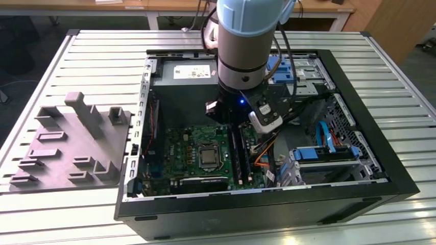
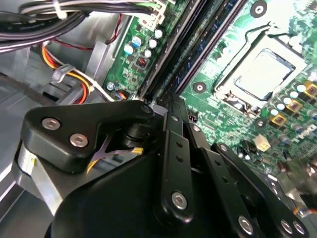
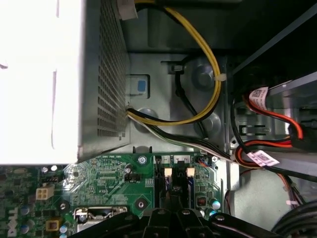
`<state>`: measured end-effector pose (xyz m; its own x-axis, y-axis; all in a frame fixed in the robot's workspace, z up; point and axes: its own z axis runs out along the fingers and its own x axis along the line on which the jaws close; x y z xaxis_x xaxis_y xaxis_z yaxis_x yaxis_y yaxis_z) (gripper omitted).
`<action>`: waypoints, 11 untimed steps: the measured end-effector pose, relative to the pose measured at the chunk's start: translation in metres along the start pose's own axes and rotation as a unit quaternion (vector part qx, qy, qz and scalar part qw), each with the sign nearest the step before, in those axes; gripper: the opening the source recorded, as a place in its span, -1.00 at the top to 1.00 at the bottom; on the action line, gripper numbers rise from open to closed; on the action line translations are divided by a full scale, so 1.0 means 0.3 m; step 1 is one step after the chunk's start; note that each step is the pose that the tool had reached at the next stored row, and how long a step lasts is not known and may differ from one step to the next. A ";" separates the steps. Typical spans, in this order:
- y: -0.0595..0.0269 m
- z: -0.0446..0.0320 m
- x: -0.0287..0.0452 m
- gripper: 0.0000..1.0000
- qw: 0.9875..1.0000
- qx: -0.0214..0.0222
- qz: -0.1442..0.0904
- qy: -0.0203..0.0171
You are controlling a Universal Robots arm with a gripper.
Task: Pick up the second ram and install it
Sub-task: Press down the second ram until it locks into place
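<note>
Over the motherboard [image 1: 197, 153], the tool [image 2: 171, 106] (fingers pressed together) presses the second ram [image 2: 198, 54] into its slot.

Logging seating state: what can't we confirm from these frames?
- RAM slots: exterior view, the arm covers their upper ends.
- Gripper tips: second wrist view, its own linkage hides them and anything held.
- Slots, first wrist view: lower part behind the gripper, cut by the edge.

light: even overhead, dim inside black computer case [image 1: 402, 186] | glare: grey perforated metal power supply box [image 3: 39, 79] blown white beyond the claw | blur: black claw linkage [image 2: 173, 163] soft up close
</note>
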<state>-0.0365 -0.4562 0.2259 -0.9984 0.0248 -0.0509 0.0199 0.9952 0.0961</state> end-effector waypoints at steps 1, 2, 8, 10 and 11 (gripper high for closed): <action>0.001 -0.008 -0.001 0.80 1.000 0.000 0.000 0.000; 0.002 -0.017 -0.001 0.80 1.000 0.000 0.000 0.000; 0.004 -0.046 -0.002 0.80 1.000 0.000 0.000 0.000; 0.003 -0.046 -0.002 0.80 1.000 0.000 0.000 0.000; 0.001 -0.047 -0.003 0.80 1.000 0.000 0.000 0.000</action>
<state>-0.0364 -0.4573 0.2398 -0.9984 0.0247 -0.0509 0.0197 0.9952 0.0958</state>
